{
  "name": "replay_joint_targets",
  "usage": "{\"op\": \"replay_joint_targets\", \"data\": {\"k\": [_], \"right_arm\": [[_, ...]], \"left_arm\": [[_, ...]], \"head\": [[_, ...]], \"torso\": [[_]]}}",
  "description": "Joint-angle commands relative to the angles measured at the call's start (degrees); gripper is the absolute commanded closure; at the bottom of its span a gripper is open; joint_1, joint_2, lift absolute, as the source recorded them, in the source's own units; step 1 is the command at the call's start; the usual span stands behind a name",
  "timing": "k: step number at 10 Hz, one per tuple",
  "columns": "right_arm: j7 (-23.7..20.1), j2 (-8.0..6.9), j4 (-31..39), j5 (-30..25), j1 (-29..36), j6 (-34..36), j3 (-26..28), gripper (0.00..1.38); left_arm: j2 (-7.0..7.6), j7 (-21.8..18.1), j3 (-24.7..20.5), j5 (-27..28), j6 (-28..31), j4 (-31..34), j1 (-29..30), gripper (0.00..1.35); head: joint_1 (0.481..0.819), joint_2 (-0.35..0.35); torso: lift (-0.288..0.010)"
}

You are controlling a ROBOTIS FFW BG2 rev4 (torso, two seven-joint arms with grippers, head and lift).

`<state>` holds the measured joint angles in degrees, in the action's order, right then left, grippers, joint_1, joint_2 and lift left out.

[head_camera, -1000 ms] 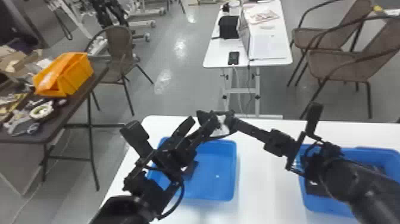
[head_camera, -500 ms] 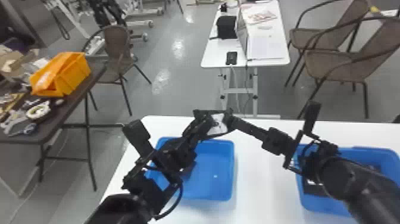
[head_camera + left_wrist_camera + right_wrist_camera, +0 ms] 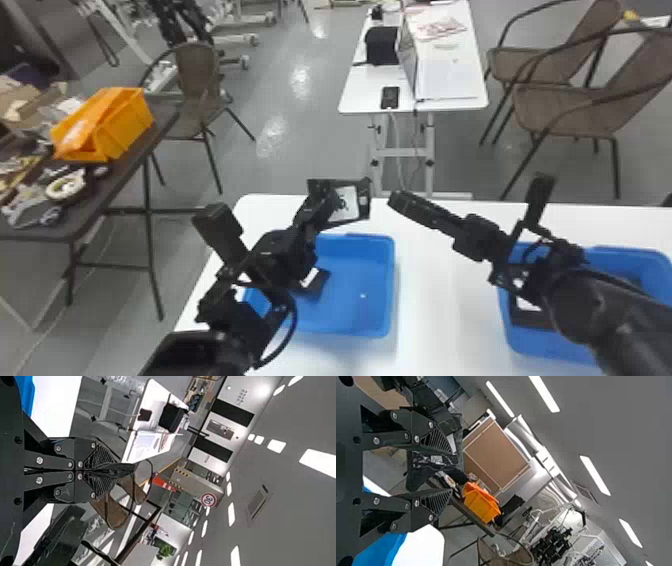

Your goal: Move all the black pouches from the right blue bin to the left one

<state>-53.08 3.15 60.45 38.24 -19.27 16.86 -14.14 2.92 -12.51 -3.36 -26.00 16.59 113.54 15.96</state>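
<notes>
A black pouch with a white label (image 3: 361, 204) is pinched in my left gripper (image 3: 331, 196), above the far edge of the left blue bin (image 3: 391, 280). In the left wrist view the left gripper (image 3: 106, 471) is shut on that pouch (image 3: 126, 469), seen edge-on. My right gripper (image 3: 395, 199) is just right of the pouch, separated from it by a gap. In the right wrist view the right gripper (image 3: 449, 470) has its fingers apart, the pouch (image 3: 437, 460) beyond them. Another pouch (image 3: 317, 284) lies in the left bin; a dark pouch (image 3: 532, 319) is in the right blue bin (image 3: 510, 327), partly behind the right arm.
Both bins stand on a white table (image 3: 440, 310), with bare tabletop between them. Behind it is another white table (image 3: 360, 95) with a phone and papers. A dark table on the left carries an orange bin (image 3: 125, 125); brown chairs (image 3: 565, 110) stand at the right.
My right gripper has let go of the pouch and moved away to the right. The pouch has passed to my left gripper, its label now more exposed.
</notes>
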Motion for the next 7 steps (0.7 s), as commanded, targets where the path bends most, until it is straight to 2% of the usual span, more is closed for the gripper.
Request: {"op": "replay_joint_targets", "data": {"k": [1, 3, 6, 7], "right_arm": [[1.93, 0.02, 4.76, -7.65, 4.07, -0.34, 5.09, 0.11], [6.23, 0.19, 12.67, -16.09, 11.27, -1.04, 11.33, 0.29], [13.62, 0.19, 23.57, -26.29, 19.53, 0.46, 15.37, 0.32], [14.06, 0.19, 25.77, -28.48, 20.94, 1.33, 15.46, 0.32]], "left_arm": [[-0.73, 0.11, -1.74, 9.74, -1.3, -0.78, 0.48, 1.22], [-2.31, 0.03, -3.41, 23.1, -4.2, -6.22, 0.39, 1.22], [-2.05, 0.11, -3.32, 37.51, -7.27, -13.52, -0.32, 1.22], [-2.13, 0.11, -3.32, 39.36, -6.83, -15.63, -0.76, 1.22]], "head": [[0.695, 0.221], [0.695, 0.212], [0.695, 0.181], [0.695, 0.168]], "torso": [[0.01], [0.01], [0.01], [0.01]]}}
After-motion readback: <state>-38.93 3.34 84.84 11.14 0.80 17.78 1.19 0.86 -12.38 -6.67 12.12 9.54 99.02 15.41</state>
